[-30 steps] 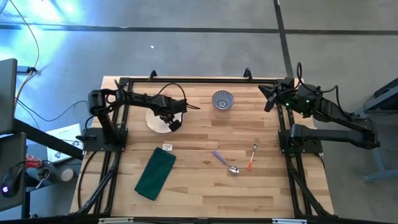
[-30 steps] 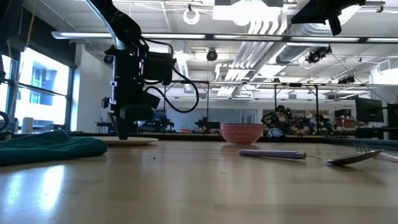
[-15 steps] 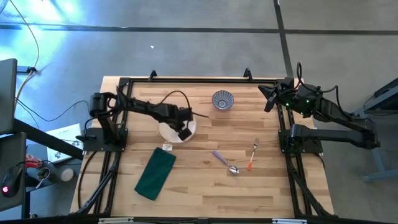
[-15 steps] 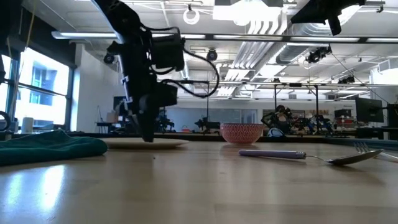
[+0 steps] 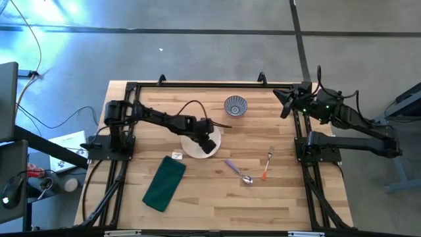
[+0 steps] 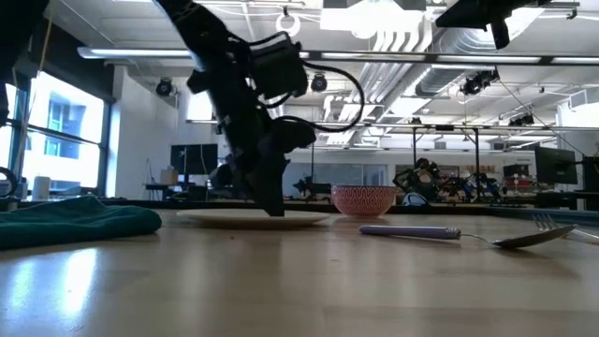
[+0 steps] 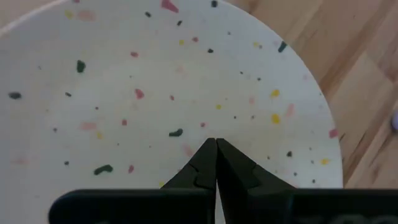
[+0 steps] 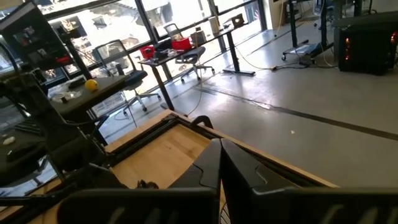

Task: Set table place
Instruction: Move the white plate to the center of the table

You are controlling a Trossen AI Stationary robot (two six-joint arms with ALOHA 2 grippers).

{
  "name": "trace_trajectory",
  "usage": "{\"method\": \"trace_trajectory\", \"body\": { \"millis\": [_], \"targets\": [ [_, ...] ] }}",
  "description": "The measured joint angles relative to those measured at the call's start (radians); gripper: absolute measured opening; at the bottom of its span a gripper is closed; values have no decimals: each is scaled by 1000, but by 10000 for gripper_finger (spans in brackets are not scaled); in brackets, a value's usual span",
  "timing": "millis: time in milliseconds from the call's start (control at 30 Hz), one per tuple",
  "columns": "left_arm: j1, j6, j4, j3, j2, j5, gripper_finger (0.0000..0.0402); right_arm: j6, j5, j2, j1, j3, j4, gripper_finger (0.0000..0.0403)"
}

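Note:
A round cream speckled plate (image 5: 195, 143) lies flat on the table (image 5: 289, 204), left of centre; it also shows in the low view (image 6: 225, 218) and the left wrist view (image 7: 155, 81). My left gripper (image 5: 210, 144) is shut, its tips down on the plate (image 7: 216, 142). The blue patterned bowl (image 5: 235, 105) stands at the far middle. The lilac-handled spoon (image 5: 237, 171) and orange-handled fork (image 5: 267, 162) lie right of centre. The dark green napkin (image 5: 164, 183) lies near left. My right gripper (image 8: 219, 144) is shut and empty, raised over the far right corner (image 5: 284, 100). My left gripper rests its shut fingertips (image 7: 208, 155) on the plate's top face (image 7: 214, 127), in the half toward the table's right. The fingers slant down from the table's left (image 6: 273, 201). The plate lies flat on the table.
A small white tag (image 5: 176, 156) lies between plate and napkin. The black frame (image 5: 197, 85) runs along the table's edges. Bare wood (image 5: 217, 204) lies along the near side.
My left gripper has gone toward the table's right edge and a little toward the near edge, staying shut. The plate has slid along the table with it, from the far left toward the centre, staying flat.

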State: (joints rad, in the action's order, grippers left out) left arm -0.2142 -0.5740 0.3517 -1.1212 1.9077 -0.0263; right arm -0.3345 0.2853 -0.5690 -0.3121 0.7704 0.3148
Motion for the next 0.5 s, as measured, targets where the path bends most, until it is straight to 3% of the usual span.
{"method": "trace_trajectory", "body": {
  "millis": [300,367,500],
  "targets": [
    [61,161,499,-340,-51,-219,0,0,-6,0,0,0,9,0],
    [58,179,590,-355,-47,-281,0,1,-6,0,1,0,12,0],
    [31,200,612,-293,-47,-267,0,3,-6,0,1,0,23,0]
  ]
}}
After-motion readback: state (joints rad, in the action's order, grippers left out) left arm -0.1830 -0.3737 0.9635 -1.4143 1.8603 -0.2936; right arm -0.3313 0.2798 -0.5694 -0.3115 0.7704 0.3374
